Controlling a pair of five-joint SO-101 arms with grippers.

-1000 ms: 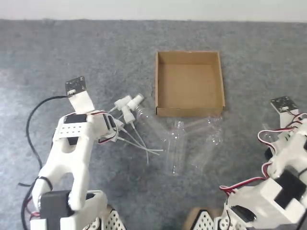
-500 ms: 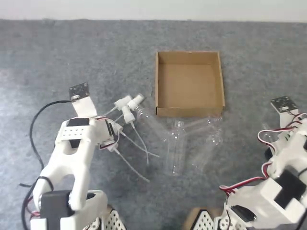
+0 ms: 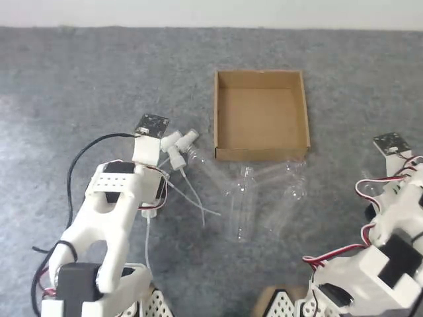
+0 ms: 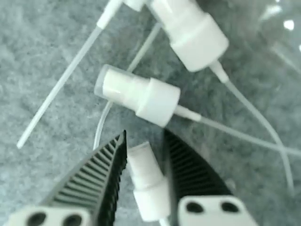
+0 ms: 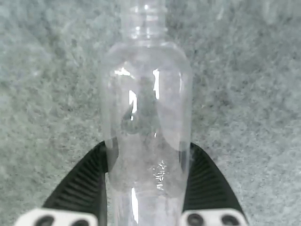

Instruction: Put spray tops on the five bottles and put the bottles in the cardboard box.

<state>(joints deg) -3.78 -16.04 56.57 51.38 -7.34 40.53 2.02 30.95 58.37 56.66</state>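
Note:
My left gripper [image 4: 143, 139] is partly open around a white spray top [image 4: 146, 181], just short of two more spray tops [image 4: 141, 94] [image 4: 188, 28] lying on the carpet. In the high view this gripper [image 3: 160, 188] sits next to the spray top cluster [image 3: 175, 146], and that top's thin tube [image 3: 147, 231] trails toward the front. Several clear bottles [image 3: 241, 205] lie below the cardboard box [image 3: 261, 153]. My right gripper [image 5: 147, 148] is shut on a clear bottle [image 5: 146, 94] with an open neck, low over the carpet at the right edge.
Grey carpet covers the whole table. The open-topped box stands at the middle back. Loose dip tubes [image 3: 198, 205] stretch between the spray tops and the bottles. The right arm [image 3: 390, 224] stands at the front right, well away from the bottle pile.
My left arm has swung right, to the spray top cluster, with a spray top between its fingers. That top's tube now trails toward the front. The right arm has kept still.

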